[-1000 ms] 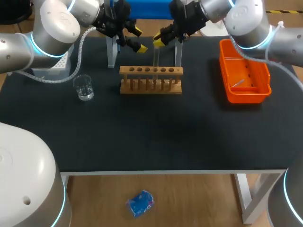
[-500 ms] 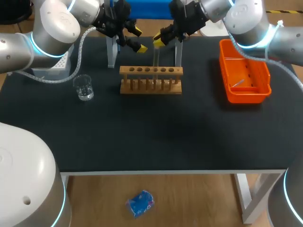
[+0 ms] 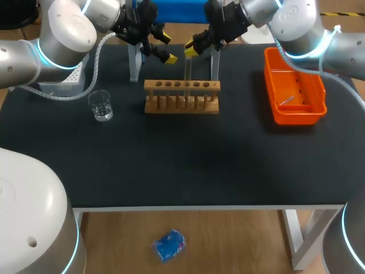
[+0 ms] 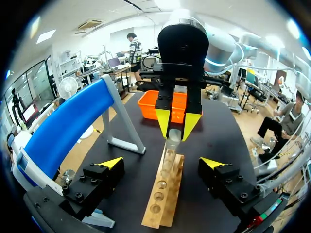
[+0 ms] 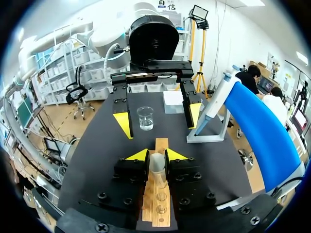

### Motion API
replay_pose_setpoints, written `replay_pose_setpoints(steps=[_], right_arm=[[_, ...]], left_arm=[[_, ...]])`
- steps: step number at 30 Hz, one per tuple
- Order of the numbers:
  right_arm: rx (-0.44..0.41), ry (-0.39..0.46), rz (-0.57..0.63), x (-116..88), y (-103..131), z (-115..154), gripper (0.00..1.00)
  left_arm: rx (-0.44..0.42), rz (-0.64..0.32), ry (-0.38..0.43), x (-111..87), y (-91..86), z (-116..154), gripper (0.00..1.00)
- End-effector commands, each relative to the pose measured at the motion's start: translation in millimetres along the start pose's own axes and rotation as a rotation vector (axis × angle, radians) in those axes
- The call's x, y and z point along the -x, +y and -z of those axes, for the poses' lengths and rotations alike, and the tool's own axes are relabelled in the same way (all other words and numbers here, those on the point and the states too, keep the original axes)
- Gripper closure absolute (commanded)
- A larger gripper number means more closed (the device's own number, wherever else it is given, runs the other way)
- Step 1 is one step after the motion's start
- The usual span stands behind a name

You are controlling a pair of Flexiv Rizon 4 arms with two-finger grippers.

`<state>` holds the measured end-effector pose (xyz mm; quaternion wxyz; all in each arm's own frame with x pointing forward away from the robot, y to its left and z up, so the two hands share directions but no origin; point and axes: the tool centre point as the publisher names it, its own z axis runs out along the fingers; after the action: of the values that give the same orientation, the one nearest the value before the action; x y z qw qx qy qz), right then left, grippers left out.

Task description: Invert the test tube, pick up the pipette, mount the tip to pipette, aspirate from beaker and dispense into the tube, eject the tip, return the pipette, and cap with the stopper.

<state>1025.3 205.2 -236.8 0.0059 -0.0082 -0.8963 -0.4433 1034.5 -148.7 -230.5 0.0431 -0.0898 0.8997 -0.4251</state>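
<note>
A clear test tube (image 3: 187,69) stands upright over the wooden rack (image 3: 181,97), its lower end in a hole of the rack. My right gripper (image 3: 191,48) is shut on the tube's upper part; in the right wrist view the tube (image 5: 157,164) sits clamped between the yellow tips of that gripper (image 5: 157,155). My left gripper (image 3: 163,48) hangs open just left of the tube, touching nothing. From the left wrist, the left gripper (image 4: 161,164) stands wide over the rack (image 4: 163,195), facing the held tube (image 4: 173,137). A glass beaker (image 3: 102,106) is left of the rack.
A blue-topped pipette stand (image 3: 171,11) spans the table's back edge behind the rack, with a grey pipette (image 5: 214,106) leaning on it. An orange tray (image 3: 295,108) lies at the right. A white box (image 3: 70,79) stands at the back left.
</note>
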Motion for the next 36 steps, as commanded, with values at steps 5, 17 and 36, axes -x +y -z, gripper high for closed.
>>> replay_pose_setpoints(steps=[5, 17, 36], right_arm=[[-0.01, -0.003, -0.003, 0, -14, -10, 1.0], [-0.006, -0.001, -0.014, 0, -17, -11, 1.0], [0.069, -0.021, 0.03, -7, -2, 6, 0.0]], left_arm=[[0.003, 0.001, 0.002, 0.6, -0.3, 0, 0.0], [0.003, 0.001, 0.002, 0.6, -0.3, 0, 0.0], [0.003, 0.001, 0.002, 0.6, -0.3, 0, 0.0]])
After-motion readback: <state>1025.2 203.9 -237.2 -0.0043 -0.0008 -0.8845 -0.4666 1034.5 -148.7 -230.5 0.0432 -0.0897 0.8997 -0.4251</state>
